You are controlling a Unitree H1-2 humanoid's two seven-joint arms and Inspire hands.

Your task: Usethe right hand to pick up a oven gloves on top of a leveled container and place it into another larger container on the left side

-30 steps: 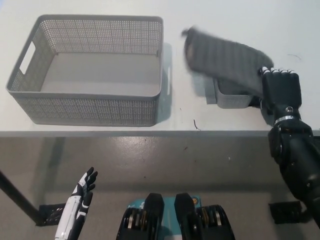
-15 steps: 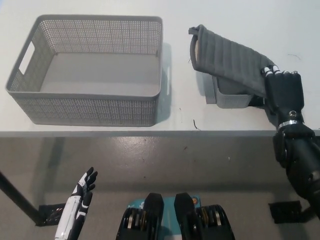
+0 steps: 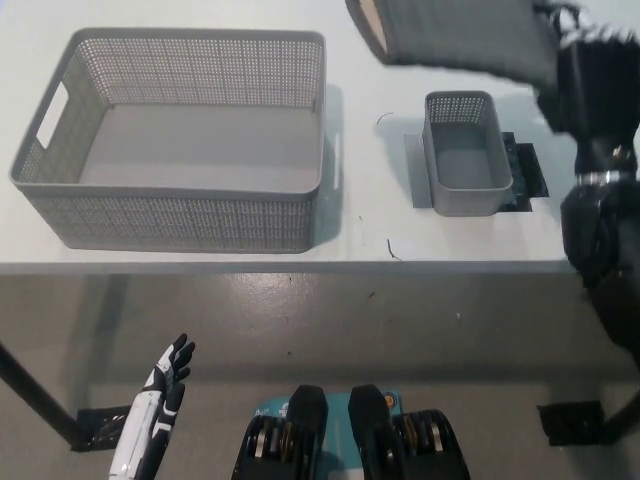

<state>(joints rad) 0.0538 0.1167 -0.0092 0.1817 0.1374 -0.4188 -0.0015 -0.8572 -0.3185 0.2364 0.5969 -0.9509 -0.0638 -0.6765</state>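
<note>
- Oven glove point(image 3: 455, 38): one only, dark grey and quilted in ribs, with a paler lining showing at its open cuff on the left end.
- It hangs in the air near the top edge of the head view, lying roughly level, above the bench point(image 3: 380, 225) and beyond the small container point(image 3: 462, 167), touching neither.
- Its right end is held in the fingers point(image 3: 560, 22) of the black right hand point(image 3: 590, 85), which are closed on the cloth; the cuff end points left toward the large basket point(image 3: 180, 140).
- Two containers stand on the pale bench: the large perforated grey basket on the left, with a handle slot in its left wall, and the small grey container on the right, sitting on a dark flat base point(image 3: 525, 170) that shows beside it.
- Both containers have bare floors.
- A strip of bare bench lies between the basket's right wall and the small container, and the front bench edge runs just below both.
- The white left hand point(image 3: 160, 410) rests low at the lower left, below the bench edge over the floor, holding nothing, its fingers slightly spread.
</note>
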